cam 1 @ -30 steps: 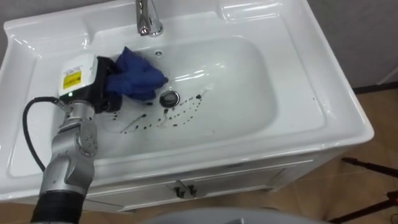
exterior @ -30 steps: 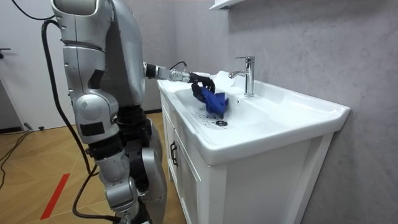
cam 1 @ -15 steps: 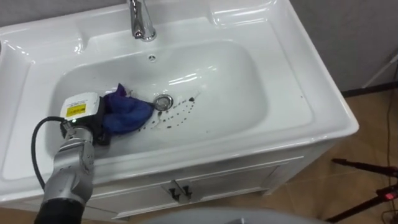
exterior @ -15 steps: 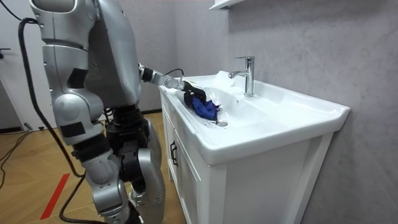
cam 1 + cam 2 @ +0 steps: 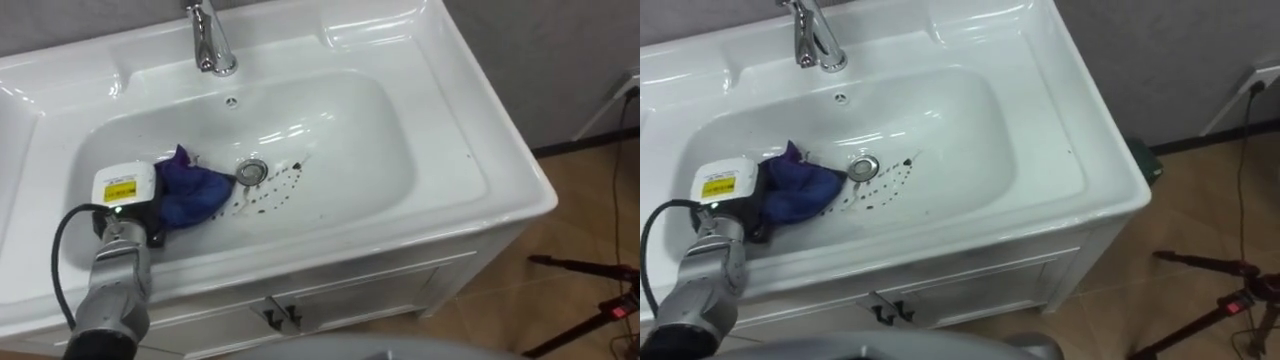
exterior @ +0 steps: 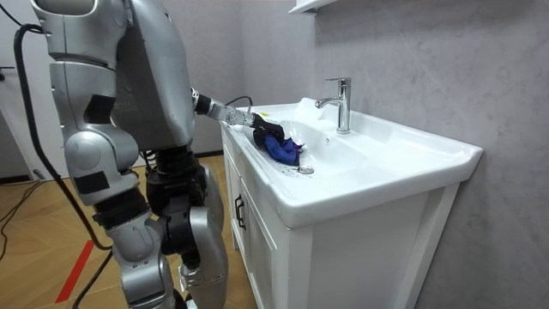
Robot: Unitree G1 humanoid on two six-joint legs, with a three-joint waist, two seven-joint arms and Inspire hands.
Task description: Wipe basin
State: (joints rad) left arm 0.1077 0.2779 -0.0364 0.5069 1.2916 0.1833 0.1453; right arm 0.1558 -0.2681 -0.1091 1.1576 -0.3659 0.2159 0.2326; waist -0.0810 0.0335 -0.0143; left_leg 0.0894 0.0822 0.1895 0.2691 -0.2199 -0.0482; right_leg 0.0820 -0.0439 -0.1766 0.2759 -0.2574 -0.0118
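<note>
The basin point(image 5: 330, 130) is glossy white all over. Left of centre in it lies a deep blue cloth point(image 5: 192, 190). Black specks point(image 5: 268, 196) scatter in a loose trail beside the silver drain ring point(image 5: 251, 172). The faucet point(image 5: 208, 45) at the top is shiny chrome. The robot hand point(image 5: 122, 188) at lower left has a white back with a yellow label and black fingers. The cabinet point(image 5: 340, 290) below is white with dark handles point(image 5: 280, 318). At the right edge, the floor point(image 5: 590, 230) is brown wood and the wall point(image 5: 540, 50) is grey. In the room view a red stripe point(image 6: 75, 268) crosses the floor at lower left.
</note>
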